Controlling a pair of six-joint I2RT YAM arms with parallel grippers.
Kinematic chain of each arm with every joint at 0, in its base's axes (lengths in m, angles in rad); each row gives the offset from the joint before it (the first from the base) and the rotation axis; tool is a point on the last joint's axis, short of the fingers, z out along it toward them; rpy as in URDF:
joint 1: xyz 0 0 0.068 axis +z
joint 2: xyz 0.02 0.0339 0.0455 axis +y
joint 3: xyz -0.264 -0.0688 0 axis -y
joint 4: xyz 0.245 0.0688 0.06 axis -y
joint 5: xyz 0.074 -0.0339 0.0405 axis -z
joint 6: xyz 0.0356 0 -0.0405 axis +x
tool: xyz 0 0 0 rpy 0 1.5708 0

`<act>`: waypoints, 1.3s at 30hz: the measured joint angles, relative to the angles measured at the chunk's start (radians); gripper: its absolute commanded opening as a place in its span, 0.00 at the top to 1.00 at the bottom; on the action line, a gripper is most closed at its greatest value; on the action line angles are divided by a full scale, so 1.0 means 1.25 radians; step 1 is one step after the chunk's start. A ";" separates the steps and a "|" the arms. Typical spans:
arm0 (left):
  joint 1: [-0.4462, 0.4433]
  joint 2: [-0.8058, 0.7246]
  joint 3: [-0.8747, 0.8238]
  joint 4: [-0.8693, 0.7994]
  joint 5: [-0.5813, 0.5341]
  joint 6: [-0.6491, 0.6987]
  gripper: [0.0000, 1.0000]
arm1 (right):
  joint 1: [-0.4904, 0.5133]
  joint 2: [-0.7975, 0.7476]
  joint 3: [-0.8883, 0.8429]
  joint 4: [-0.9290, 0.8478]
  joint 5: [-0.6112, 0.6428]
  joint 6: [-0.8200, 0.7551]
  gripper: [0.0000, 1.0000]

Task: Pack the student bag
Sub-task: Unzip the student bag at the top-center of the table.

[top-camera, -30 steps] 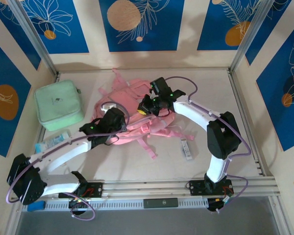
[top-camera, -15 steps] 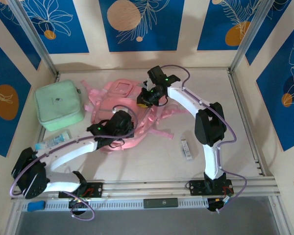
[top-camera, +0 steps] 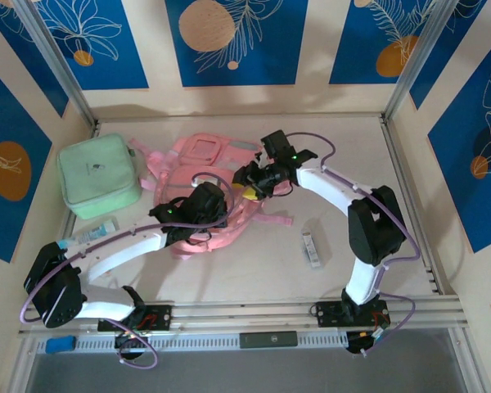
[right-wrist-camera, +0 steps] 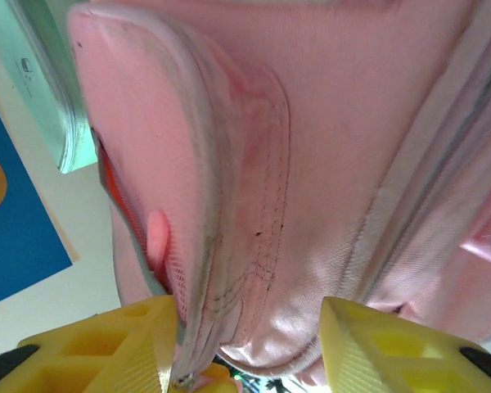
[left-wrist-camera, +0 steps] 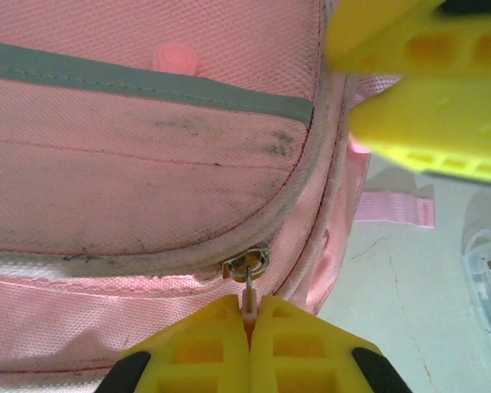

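Two arms are bending inward over the student bag (top-camera: 198,152), which is lying in the middle of the counter (top-camera: 254,274), near a mint green case (top-camera: 98,174). Left wrist view is showing the left hand (left-wrist-camera: 250,318) clenching a small zip pull (left-wrist-camera: 249,278) at the bag's seam. Right wrist view is showing the right hand (right-wrist-camera: 247,336) released, fingers (right-wrist-camera: 376,344) spread with pink fabric bulging between them.

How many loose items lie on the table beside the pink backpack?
3: a mint green case at the left, a white tube just nearer than it, and a small clear packet to the backpack's right. Others may hide underneath.
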 measured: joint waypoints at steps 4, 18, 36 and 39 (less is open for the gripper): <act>0.000 0.002 0.000 0.000 0.002 0.000 1.00 | 0.036 0.000 -0.003 0.064 0.001 0.067 0.68; 0.019 -0.038 -0.007 -0.080 0.015 0.067 1.00 | -0.024 0.001 0.008 -0.021 -0.041 -0.077 1.00; 0.076 -0.035 -0.039 -0.062 0.150 0.120 1.00 | -0.108 -0.025 0.022 -0.125 -0.026 -0.188 0.40; 0.075 -0.028 -0.038 -0.055 0.153 0.117 1.00 | -0.081 -0.059 -0.045 -0.073 -0.017 -0.137 0.53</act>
